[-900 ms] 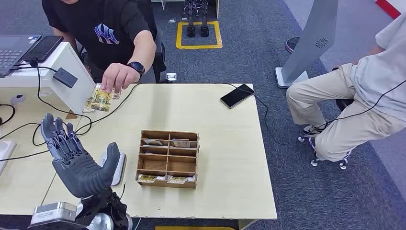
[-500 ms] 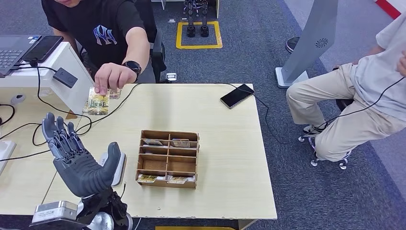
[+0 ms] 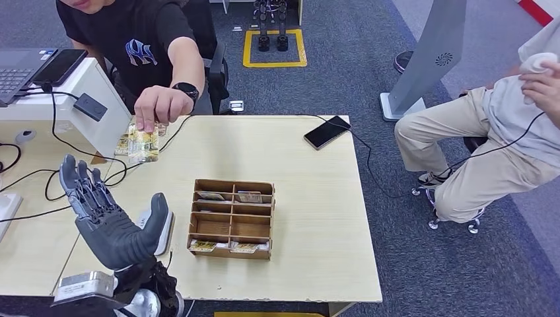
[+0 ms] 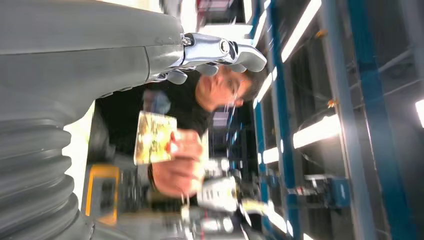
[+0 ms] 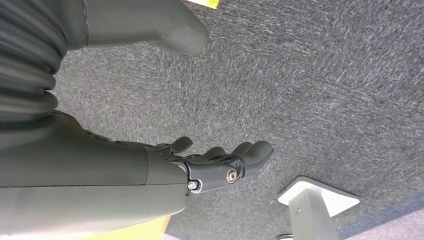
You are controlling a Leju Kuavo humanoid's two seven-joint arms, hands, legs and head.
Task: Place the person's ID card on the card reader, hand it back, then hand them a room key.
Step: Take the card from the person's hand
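Note:
A person in a black shirt reaches over the table's far left and holds out a yellowish ID card (image 3: 143, 142) in one hand (image 3: 156, 105). My left hand (image 3: 109, 218) is raised palm up near the table's front left, fingers spread, nothing in it, well short of the card. The left wrist view shows the same card (image 4: 153, 137) pinched in the person's fingers beyond my fingertips (image 4: 235, 52). A white card reader (image 3: 162, 232) lies on the table just behind my left thumb. My right hand (image 5: 220, 162) hangs over the carpet, holding nothing, fingers loosely extended.
A wooden compartment box (image 3: 232, 218) with several cards stands mid-table. A black phone (image 3: 327, 131) on a cable lies at the far right. Cables, a laptop (image 3: 20, 69) and a white stand (image 3: 92, 109) crowd the left. A second person (image 3: 502, 132) sits to the right.
The person's hand moved the card slightly along the table's far left edge, now lifted toward me. My left hand stayed raised and open. The seated person at right raised a hand.

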